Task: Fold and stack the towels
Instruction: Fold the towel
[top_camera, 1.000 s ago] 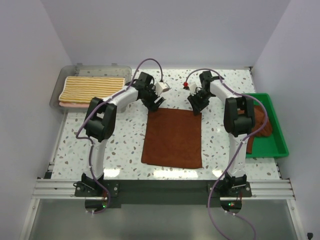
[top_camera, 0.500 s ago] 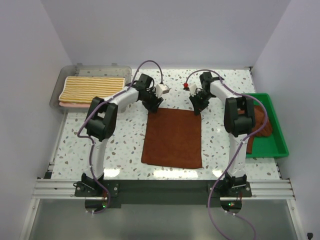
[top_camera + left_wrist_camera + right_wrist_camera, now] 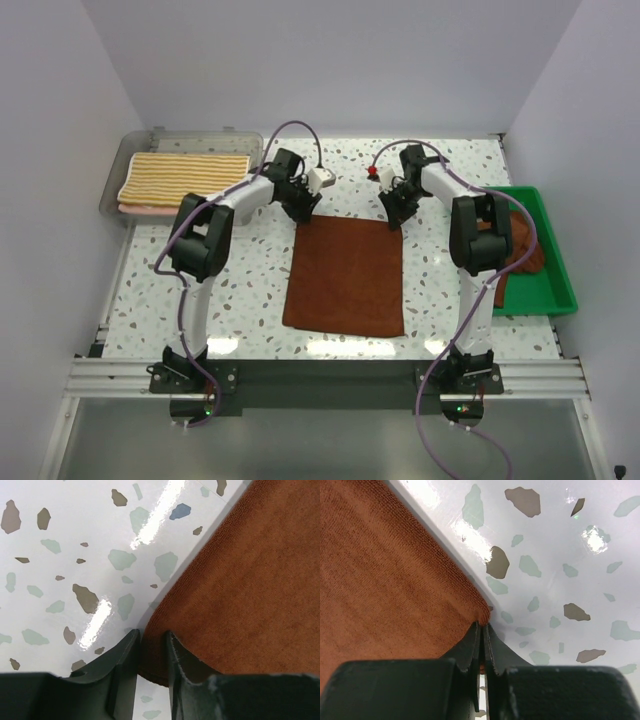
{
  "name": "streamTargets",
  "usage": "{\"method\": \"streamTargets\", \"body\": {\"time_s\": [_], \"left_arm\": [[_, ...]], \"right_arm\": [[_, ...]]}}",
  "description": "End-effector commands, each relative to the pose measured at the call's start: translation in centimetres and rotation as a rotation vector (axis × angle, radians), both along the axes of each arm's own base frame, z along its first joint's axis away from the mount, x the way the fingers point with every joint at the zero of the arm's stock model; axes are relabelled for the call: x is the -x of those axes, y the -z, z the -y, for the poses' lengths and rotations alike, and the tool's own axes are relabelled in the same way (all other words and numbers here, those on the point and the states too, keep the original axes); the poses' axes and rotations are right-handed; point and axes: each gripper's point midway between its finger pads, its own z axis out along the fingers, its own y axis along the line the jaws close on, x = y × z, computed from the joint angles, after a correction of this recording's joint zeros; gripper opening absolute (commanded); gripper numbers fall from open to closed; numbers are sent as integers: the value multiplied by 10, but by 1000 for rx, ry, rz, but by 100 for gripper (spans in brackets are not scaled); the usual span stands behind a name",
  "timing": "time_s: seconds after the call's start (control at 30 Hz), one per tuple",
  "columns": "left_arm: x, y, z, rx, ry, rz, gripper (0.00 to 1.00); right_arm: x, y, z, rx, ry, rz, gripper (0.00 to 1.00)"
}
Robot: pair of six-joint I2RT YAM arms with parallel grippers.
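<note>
left end effector (image 3: 151,636) ajar at towel (image 3: 240,580) | right end effector (image 3: 481,626) pinching it

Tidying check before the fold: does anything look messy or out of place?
Only the crumpled rust-brown towel: it lies bunched in the green tray on the right, apparently drooping over its left rim. The middle rust-brown towel lies flat, and the striped towel sits folded in the clear bin.

The left arm (image 3: 238,196) and right arm (image 3: 441,186) stood stretched forward, wrists angled inward and down, the left gripper (image 3: 152,639) a narrow slit apart, the right gripper (image 3: 481,628) pinched tight.
</note>
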Motion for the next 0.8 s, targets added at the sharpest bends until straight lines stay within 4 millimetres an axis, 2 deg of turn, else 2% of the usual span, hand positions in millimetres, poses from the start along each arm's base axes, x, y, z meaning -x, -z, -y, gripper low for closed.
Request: {"method": "streamTargets", "body": {"time_s": [0.0, 0.1, 0.17, 0.2, 0.27, 0.3, 0.37, 0.4, 0.5, 0.53, 0.57, 0.6, 0.63, 0.67, 0.7, 0.77], "left_arm": [[34, 42, -31, -102, -21, -163, 31], [42, 46, -33, -105, -15, -184, 19], [45, 48, -37, -112, -19, -196, 3], [44, 47, -39, -114, -26, -197, 0], [34, 34, -41, -98, -36, -168, 0], [28, 24, -41, -87, -44, -141, 0], [9, -8, -40, -65, -67, -39, 0], [2, -30, -39, -51, -77, 19, 0], [-21, -64, -39, -18, -120, 185, 0], [-29, -74, -40, -11, -129, 222, 0], [-32, -80, -39, -12, -135, 236, 0], [-34, -87, -40, -15, -143, 248, 0], [-39, -105, -41, -11, -155, 289, 0], [-41, -114, -43, -8, -168, 315, 0], [-42, -132, -44, 5, -177, 359, 0], [-44, -154, -45, 26, -195, 408, 0]], "right_arm": [[11, 19, 12, 73, 19, -39, 0], [9, 13, 12, 71, 29, -22, 0], [3, 5, 10, 63, 38, 10, 0], [0, 2, 12, 68, 54, 23, 0], [-8, -10, 12, 70, 75, 66, 0], [-12, -21, 14, 82, 92, 97, 0], [-22, -41, 18, 99, 116, 155, 0], [-26, -61, 19, 101, 135, 208, 0], [-44, -91, 17, 81, 151, 338, 0], [-35, -93, 20, 104, 144, 300, 0], [-43, -113, 18, 102, 145, 334, 0], [-43, -119, 17, 96, 145, 336, 0], [-43, -133, 17, 88, 144, 367, 0], [-43, -139, 18, 95, 150, 388, 0], [-42, -147, 19, 98, 152, 409, 0], [-38, -170, 19, 92, 154, 462, 0]]}}
